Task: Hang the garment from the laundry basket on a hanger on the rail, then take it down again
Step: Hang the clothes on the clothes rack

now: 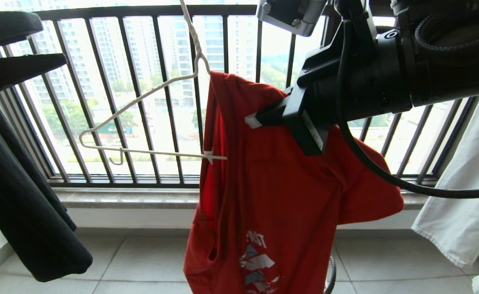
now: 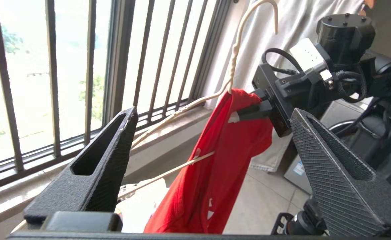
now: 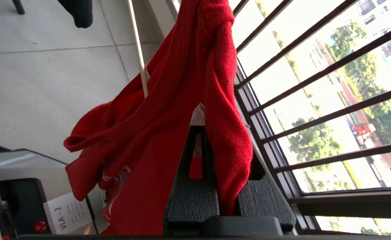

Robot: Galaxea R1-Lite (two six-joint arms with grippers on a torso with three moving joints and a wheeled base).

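The red garment [image 1: 272, 192] hangs bunched over the right half of the cream wire hanger [image 1: 141, 98], whose left arm sticks out bare. My right gripper [image 1: 253, 120] comes in from the right and is shut on the garment's shoulder fold [image 3: 228, 110] just under the hanger's neck. My left gripper [image 1: 54, 43] is at the far left, open and empty, its fingers [image 2: 115, 150] spread wide and aimed at the hanger [image 2: 235, 50] from a distance. The hook shows with no bar in it. The rail is out of view. A white dotted edge of the laundry basket [image 2: 132, 196] peeks out below.
A black garment [image 1: 27, 212] hangs at the left and a pale one [image 1: 464, 196] at the right. The dark barred window railing [image 1: 141, 53] and stone sill [image 1: 125, 198] run behind. A grey cabinet with a label [image 3: 67, 213] stands on the tiled floor.
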